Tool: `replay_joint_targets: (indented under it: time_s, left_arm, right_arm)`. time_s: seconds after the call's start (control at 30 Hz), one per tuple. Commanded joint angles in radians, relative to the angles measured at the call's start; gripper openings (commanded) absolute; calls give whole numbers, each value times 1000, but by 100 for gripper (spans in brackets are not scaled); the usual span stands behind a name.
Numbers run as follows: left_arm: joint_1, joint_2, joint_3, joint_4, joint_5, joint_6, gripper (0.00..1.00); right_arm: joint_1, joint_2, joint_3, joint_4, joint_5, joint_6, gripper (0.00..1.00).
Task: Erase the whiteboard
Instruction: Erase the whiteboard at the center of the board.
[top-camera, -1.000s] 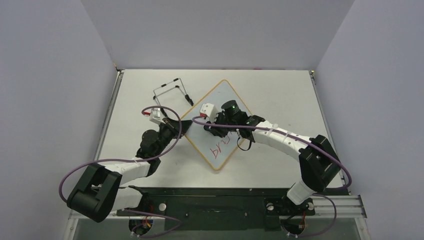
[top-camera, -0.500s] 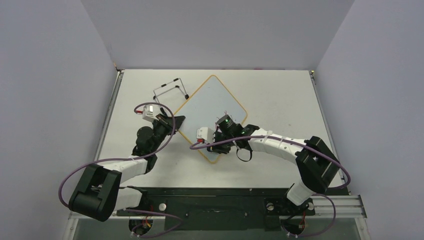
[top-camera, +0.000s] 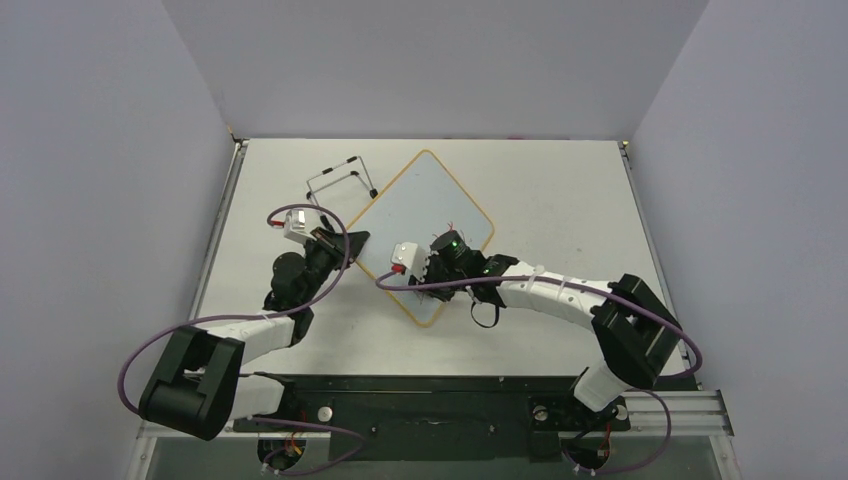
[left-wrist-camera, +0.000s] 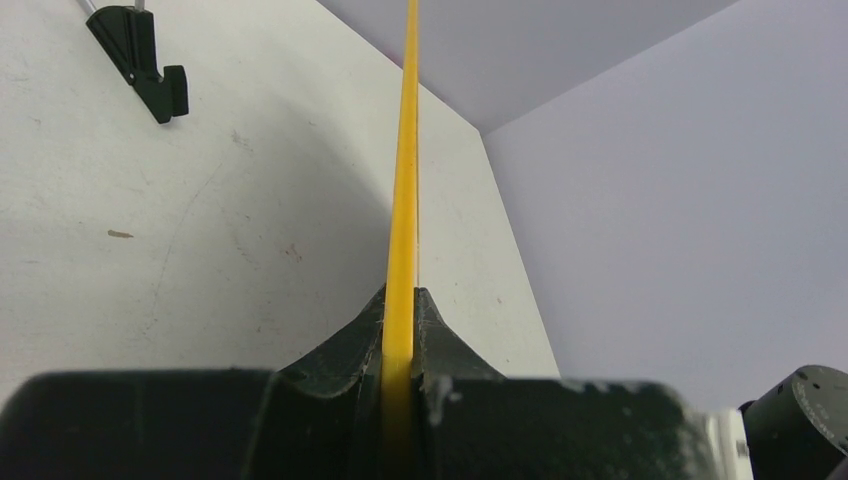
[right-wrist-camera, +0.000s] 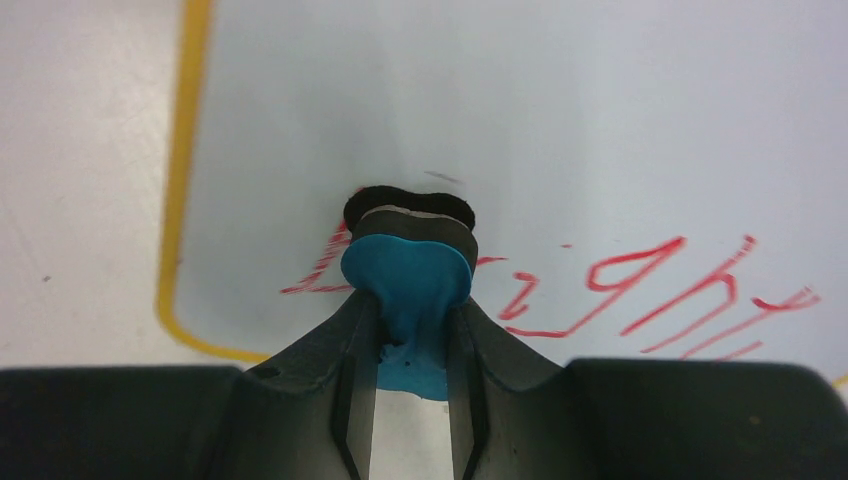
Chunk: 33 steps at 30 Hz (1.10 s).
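Whiteboard (right-wrist-camera: 560, 120), glossy white, yellow frame, red handwriting (right-wrist-camera: 622, 285) beside blue eraser (right-wrist-camera: 408, 280)

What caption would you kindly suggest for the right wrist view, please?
Right gripper holds the blue eraser against red handwriting on the whiteboard.

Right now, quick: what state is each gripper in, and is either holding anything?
Left gripper: closed on the whiteboard frame edge.
Right gripper: closed on the blue eraser.

From above, the right gripper (top-camera: 422, 283) hides the lower part of the whiteboard (top-camera: 425, 200). In the left wrist view the wire stand (left-wrist-camera: 140, 60) is cut by the upper left edge. In the right wrist view the red handwriting (right-wrist-camera: 640, 290) passes behind the blue eraser (right-wrist-camera: 408, 275) and toward the right edge.
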Motion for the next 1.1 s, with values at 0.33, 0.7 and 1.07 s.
replay_joint_targets:
  time_s: [0.33, 0.7, 1.07]
  left_arm:
    - [4, 2, 49, 183, 54, -46, 0]
    - [4, -11, 35, 185, 59, -46, 0]
    - [4, -14, 34, 193, 71, -42, 0]
  right_arm:
    - [-82, 10, 27, -55, -133, -35, 0]
    - [48, -19, 88, 49, 22, 60, 0]
    - [-73, 31, 78, -95, -88, -54, 0]
